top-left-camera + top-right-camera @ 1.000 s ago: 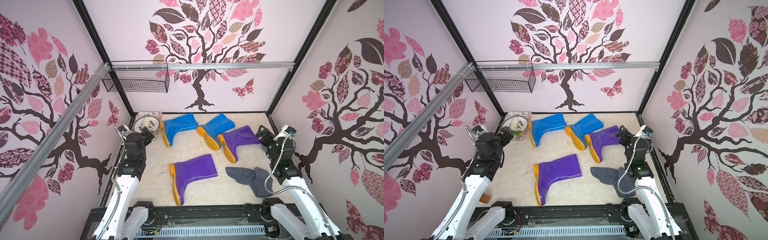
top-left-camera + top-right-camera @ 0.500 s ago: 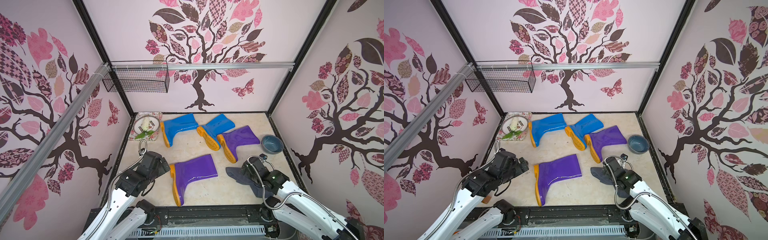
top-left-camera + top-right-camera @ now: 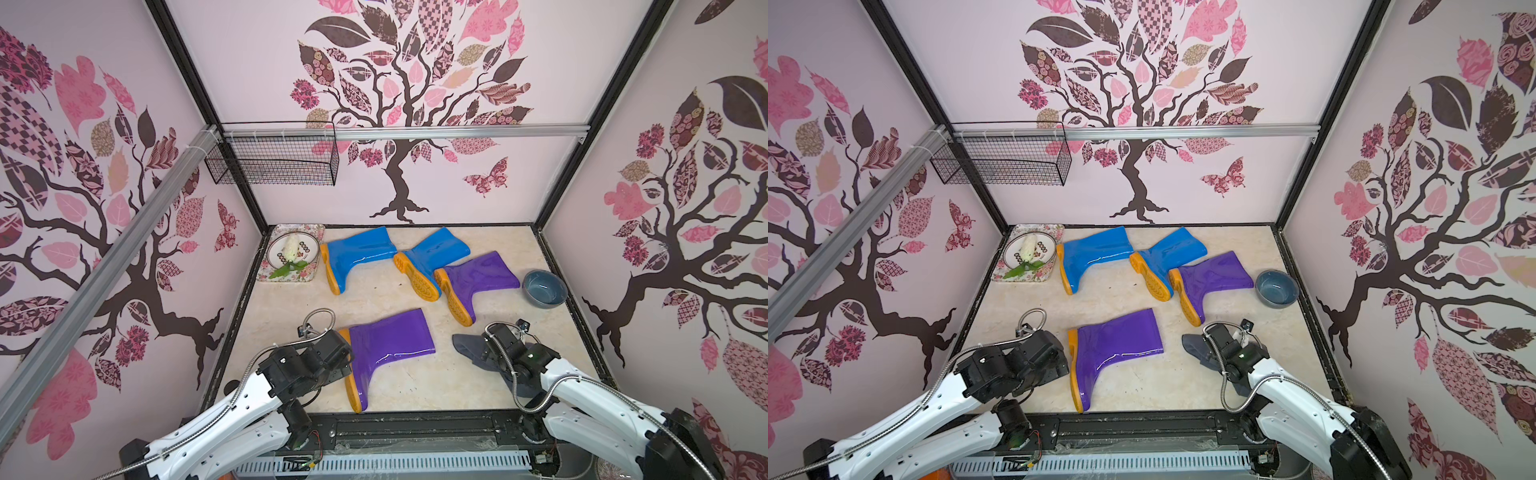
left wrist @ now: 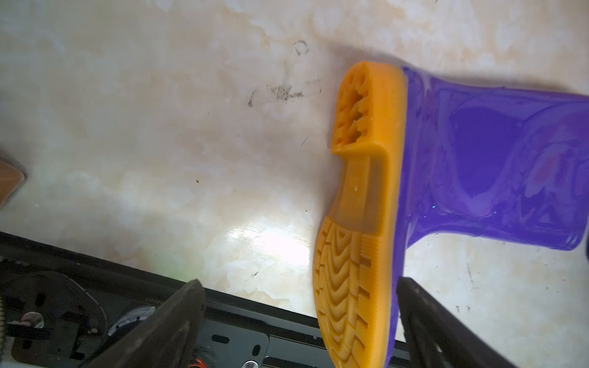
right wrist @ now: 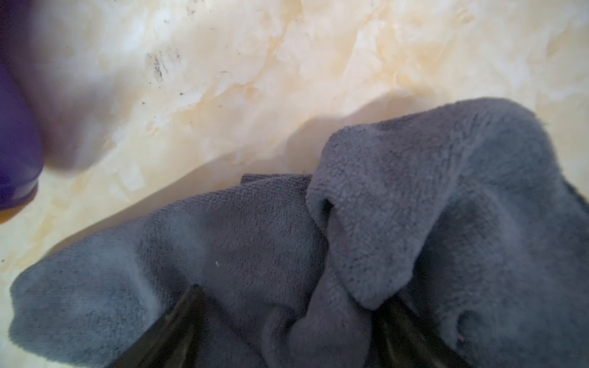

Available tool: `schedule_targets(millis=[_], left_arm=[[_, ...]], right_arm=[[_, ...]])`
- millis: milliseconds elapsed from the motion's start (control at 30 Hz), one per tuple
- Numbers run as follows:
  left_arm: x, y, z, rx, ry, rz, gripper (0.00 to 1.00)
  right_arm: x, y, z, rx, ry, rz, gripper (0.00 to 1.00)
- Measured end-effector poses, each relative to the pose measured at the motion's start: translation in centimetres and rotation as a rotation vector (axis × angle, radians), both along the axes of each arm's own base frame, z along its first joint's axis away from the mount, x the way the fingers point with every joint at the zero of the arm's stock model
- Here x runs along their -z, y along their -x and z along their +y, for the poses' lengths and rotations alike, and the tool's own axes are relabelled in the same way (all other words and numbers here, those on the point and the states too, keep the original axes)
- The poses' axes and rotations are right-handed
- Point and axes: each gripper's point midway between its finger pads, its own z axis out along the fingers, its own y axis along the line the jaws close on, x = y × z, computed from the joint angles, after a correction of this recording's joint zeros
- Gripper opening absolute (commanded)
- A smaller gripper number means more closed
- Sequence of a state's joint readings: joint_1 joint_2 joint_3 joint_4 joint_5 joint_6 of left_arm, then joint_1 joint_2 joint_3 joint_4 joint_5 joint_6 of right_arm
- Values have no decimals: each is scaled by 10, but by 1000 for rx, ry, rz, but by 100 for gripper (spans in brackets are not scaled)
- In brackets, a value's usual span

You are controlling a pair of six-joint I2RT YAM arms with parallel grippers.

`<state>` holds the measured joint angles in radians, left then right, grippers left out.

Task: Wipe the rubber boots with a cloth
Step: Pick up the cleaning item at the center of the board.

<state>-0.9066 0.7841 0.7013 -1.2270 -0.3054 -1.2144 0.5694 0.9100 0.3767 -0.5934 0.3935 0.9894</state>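
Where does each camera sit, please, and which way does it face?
Top views: high at the robot's end, looking down over the table; both arms show.
Left wrist: on the left arm, facing the near purple boot, sole-on, past the open left claw.
Right wrist: on the right arm, facing the cloth, right claw in it.
Shared: both top views and the left wrist show that boot.

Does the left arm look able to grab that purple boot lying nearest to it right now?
Probably yes. The left gripper is open and straddles the toe end of the near purple boot's orange sole, with nothing in between. The boot lies on its side on the table, so closing should catch it.
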Motion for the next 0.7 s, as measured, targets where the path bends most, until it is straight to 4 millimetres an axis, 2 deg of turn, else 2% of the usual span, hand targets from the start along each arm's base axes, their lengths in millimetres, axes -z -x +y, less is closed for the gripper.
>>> schedule_targets(millis=[167, 300, 433, 467, 600, 700], left_arm=[[18, 7, -6, -3, 13, 30, 91], [28, 9, -9, -11, 36, 39, 90], [33, 11, -9, -7, 56, 37, 87], [35, 12, -9, -6, 61, 38, 87], [36, 16, -10, 3, 87, 40, 88], [33, 18, -10, 9, 108, 34, 89]], right_arm=[[0, -1, 5, -14, -29, -15, 35], [1, -4, 13, -37, -71, -27, 23], [-2, -5, 20, -62, -107, -35, 3], [-4, -4, 22, -66, -120, -40, 0], [-15, -2, 28, -98, -158, -54, 0], [-34, -6, 36, -123, -199, -78, 0]])
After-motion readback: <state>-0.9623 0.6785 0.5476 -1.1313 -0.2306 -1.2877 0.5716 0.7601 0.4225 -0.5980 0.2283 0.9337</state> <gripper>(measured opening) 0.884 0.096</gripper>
